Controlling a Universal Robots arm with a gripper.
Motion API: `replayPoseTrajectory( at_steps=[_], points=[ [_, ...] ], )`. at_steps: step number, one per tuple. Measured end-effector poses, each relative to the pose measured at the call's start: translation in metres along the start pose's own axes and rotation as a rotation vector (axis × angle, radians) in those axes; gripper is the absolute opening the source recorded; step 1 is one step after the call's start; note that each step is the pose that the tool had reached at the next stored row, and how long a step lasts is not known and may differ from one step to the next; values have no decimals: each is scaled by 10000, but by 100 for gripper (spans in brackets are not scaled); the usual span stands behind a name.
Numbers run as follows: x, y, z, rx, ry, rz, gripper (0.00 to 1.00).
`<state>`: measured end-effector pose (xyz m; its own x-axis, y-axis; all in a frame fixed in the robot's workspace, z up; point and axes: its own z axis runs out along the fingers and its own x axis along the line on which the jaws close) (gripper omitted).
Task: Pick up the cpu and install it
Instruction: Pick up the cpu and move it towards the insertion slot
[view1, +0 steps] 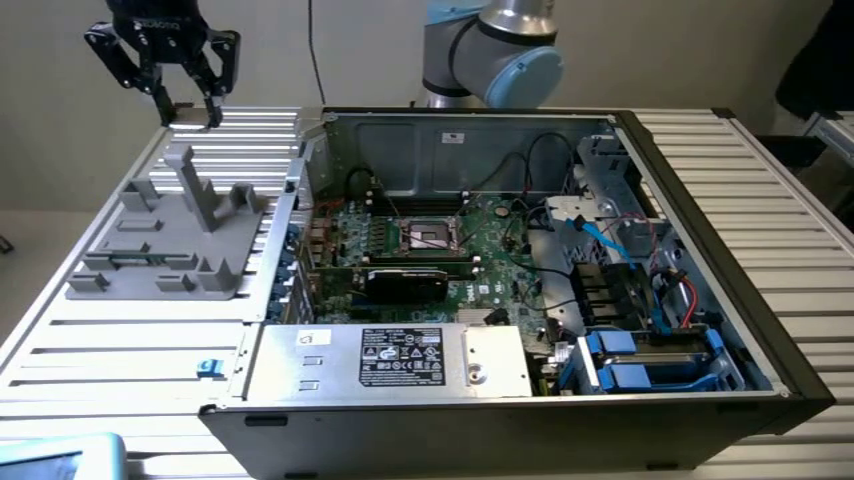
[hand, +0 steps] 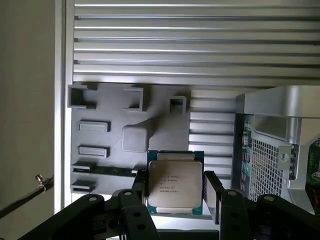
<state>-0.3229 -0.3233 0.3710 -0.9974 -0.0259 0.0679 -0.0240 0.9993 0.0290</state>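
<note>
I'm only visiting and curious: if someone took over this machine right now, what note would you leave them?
Gripper: shut on the cpu, held in the air near the grey parts holder, to the exterior view's left of the open computer case.
Done: the cpu is picked up.
Left: the cpu is not yet in the motherboard socket.

We see a table (view1: 120, 340) of ribbed aluminium slats, pale and evenly lit, with a soft sheen along its ridges. Behind the table rises a plain beige wall (view1: 367, 50), and a thin black cable (view1: 315, 50) hangs down it. Beside the table lies a dull beige floor (view1: 40, 230).
</note>
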Motion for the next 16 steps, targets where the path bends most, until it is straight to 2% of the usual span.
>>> replayPoseTrajectory(
  at_steps=[16],
  points=[
    [-723, -27, -57, -26, -1, -2, 56]
  ],
)
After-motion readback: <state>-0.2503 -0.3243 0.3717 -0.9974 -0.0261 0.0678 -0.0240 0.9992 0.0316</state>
